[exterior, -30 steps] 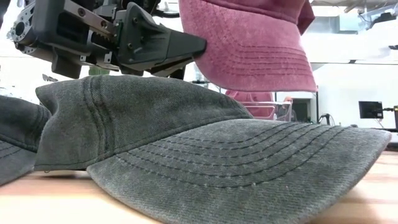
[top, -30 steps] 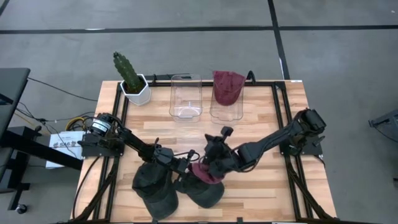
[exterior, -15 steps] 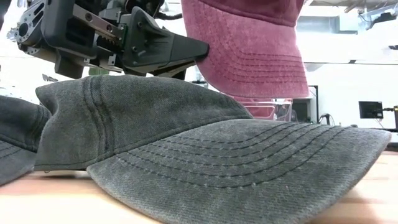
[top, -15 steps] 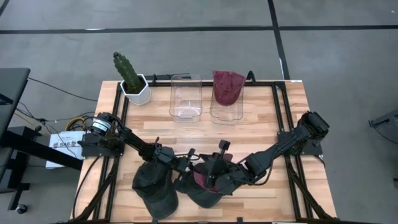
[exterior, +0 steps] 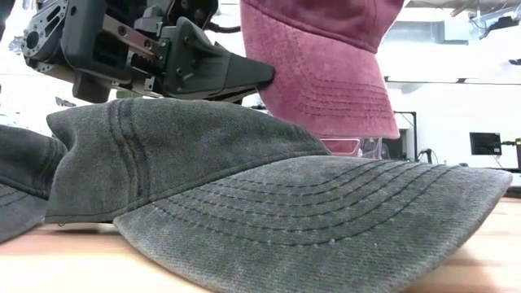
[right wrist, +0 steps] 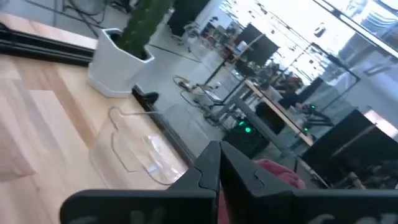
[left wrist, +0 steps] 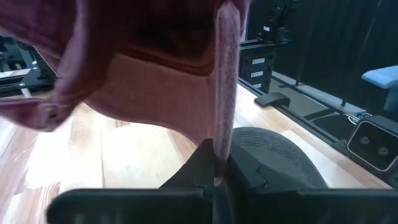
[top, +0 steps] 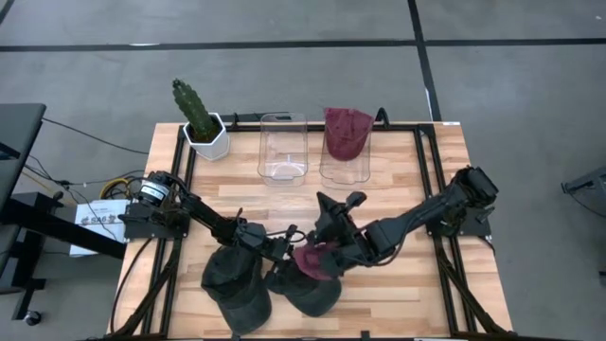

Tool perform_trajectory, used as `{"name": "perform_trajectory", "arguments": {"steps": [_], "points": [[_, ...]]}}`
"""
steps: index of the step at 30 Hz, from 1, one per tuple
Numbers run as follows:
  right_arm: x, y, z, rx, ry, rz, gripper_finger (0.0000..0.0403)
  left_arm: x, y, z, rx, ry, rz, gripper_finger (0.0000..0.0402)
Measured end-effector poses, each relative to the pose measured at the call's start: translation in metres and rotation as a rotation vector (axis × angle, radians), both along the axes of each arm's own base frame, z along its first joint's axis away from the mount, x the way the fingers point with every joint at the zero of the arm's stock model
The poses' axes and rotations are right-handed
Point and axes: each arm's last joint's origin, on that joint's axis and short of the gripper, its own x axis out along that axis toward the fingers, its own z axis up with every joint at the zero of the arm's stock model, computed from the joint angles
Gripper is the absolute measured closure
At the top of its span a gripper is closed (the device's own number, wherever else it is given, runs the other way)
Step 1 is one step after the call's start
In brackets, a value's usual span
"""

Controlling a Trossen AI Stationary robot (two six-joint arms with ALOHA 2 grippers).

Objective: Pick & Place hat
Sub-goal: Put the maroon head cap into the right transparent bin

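Since a moment ago the right gripper (top: 317, 248) has pulled back from the front edge toward the middle of the tabletop (top: 398, 194), and the red hat (top: 315, 260) hangs a little lower in the low view, its brim closer to the gray hat (exterior: 269, 203) below.

Nearest the front edge lie two dark gray hats on the wood: the gray hat fills the low view, and a second gray hat (top: 237, 281) sits just beside it on the left. Above them the red hat is off the tabletop, held between the two arms. The left gripper (left wrist: 214, 177) has its jaws closed on a thin edge of the red fabric, seen plainly in the left wrist view. The right gripper's jaws are pressed shut too, at the hat's other side.

Farther back stand an empty clear bin (top: 283, 147) and a second clear bin (top: 345, 166) holding another red hat (top: 346, 131). A potted cactus (top: 199, 117) stands at the far left corner.
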Motion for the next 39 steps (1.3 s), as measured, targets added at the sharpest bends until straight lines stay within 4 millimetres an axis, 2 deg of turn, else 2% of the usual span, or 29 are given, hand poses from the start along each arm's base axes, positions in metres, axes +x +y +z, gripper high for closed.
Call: {"name": "perform_trajectory", "arguments": {"steps": [6, 13, 17, 21, 27, 34, 39], "points": [[0.002, -0.007, -0.003, 0.027, 0.053, 0.020, 0.0403, 0.000, 0.000, -0.002, 0.005, 0.014, -0.003, 0.0385], [-0.011, -0.011, -0.012, -0.025, 0.180, 0.003, 0.0403, 0.000, 0.000, -0.001, 0.006, 0.014, -0.003, 0.0385], [-0.015, -0.012, -0.019, 0.113, 0.255, 0.063, 0.0403, 0.000, 0.000, -0.002, 0.005, 0.014, -0.005, 0.0384], [-0.019, 0.000, -0.024, 0.291, 0.344, 0.186, 0.0403, -0.001, -0.002, -0.002, 0.002, 0.016, -0.026, 0.0385], [-0.029, 0.029, -0.020, 0.382, 0.385, 0.319, 0.0403, -0.001, -0.002, -0.002, 0.001, 0.018, -0.040, 0.0385], [-0.039, 0.063, 0.010, 0.305, 0.250, 0.384, 0.0403, -0.001, -0.002, -0.001, 0.002, 0.013, -0.040, 0.0384], [-0.041, 0.068, 0.021, 0.213, 0.160, 0.333, 0.0403, -0.001, -0.002, -0.001, 0.001, 0.011, -0.036, 0.0384]]}}
